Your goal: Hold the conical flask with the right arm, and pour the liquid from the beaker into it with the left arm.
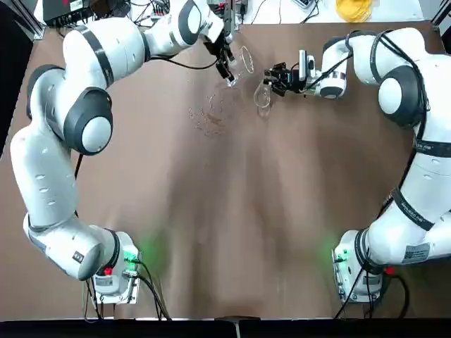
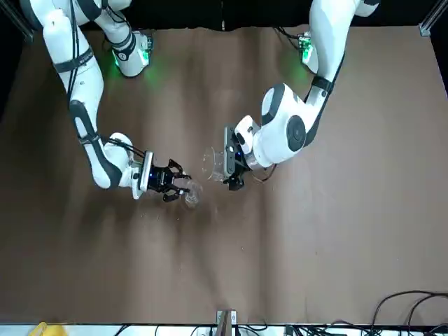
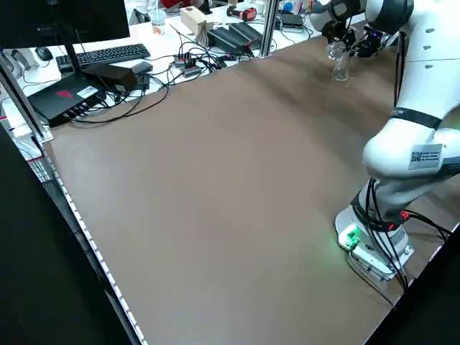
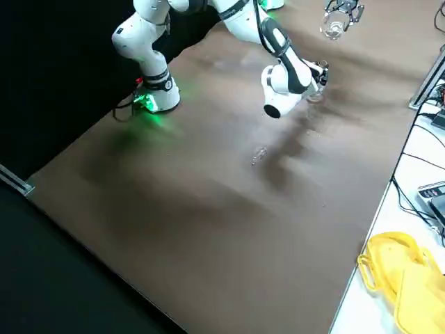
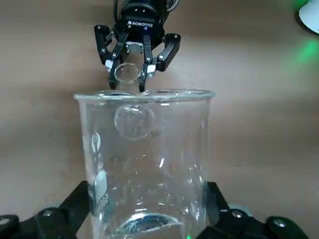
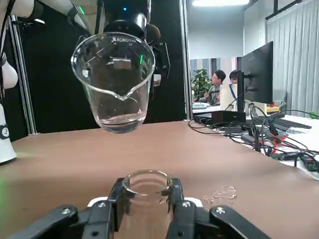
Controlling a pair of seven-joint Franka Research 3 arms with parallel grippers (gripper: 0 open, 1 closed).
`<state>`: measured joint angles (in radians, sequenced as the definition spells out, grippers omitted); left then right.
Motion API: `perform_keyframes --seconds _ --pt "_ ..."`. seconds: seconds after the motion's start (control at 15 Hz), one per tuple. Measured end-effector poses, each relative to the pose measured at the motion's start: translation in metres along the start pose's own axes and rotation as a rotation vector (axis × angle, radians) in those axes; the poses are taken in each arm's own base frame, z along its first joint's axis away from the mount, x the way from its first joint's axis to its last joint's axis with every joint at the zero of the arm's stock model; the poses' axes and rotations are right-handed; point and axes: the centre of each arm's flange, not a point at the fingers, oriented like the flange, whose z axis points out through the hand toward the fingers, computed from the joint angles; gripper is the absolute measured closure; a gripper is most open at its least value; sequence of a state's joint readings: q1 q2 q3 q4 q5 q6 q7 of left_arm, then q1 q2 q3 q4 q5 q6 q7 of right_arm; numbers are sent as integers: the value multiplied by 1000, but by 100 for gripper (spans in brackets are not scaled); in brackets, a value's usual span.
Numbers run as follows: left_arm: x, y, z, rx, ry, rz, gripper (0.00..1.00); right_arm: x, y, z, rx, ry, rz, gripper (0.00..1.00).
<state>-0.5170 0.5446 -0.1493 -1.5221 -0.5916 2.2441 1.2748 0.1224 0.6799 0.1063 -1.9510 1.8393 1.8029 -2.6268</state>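
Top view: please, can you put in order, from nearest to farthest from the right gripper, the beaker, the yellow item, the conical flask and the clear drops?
1. Conical flask: in the right gripper's fingers.
2. Beaker: just left, at the left gripper.
3. Clear drops: left, on the table.
4. Yellow item: right, beyond the table's far edge.

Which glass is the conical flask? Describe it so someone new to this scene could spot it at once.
On the brown table's far side as the robot faces it, find the right arm's black gripper. Between its jaws is the conical flask, a small clear vessel gripped near its narrow round mouth. The beaker, in the left gripper, is also clear but wide-mouthed and straighter-sided.
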Motion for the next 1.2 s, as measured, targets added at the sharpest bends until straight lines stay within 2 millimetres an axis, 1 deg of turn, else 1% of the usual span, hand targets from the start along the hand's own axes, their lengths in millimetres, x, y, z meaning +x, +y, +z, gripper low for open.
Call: perform_keyframes --seconds 0.2,0.33,0.6,0.73,1.2 --pt "1 2 5 9 -39 6 4 -4 -11 15 -2 11 -10 60" --pt "1 3 8 15 -66 -3 4 -7 -18 19 5 10 -9 60" --pt "5 8 17 25 -86 6 4 -8 -23 28 11 14 -8 60" --pt "7 10 23 33 -103 4 4 -8 -28 35 15 16 -5 60" --pt "1 7 33 49 -132 -11 4 -10 -39 53 26 3 1 60"
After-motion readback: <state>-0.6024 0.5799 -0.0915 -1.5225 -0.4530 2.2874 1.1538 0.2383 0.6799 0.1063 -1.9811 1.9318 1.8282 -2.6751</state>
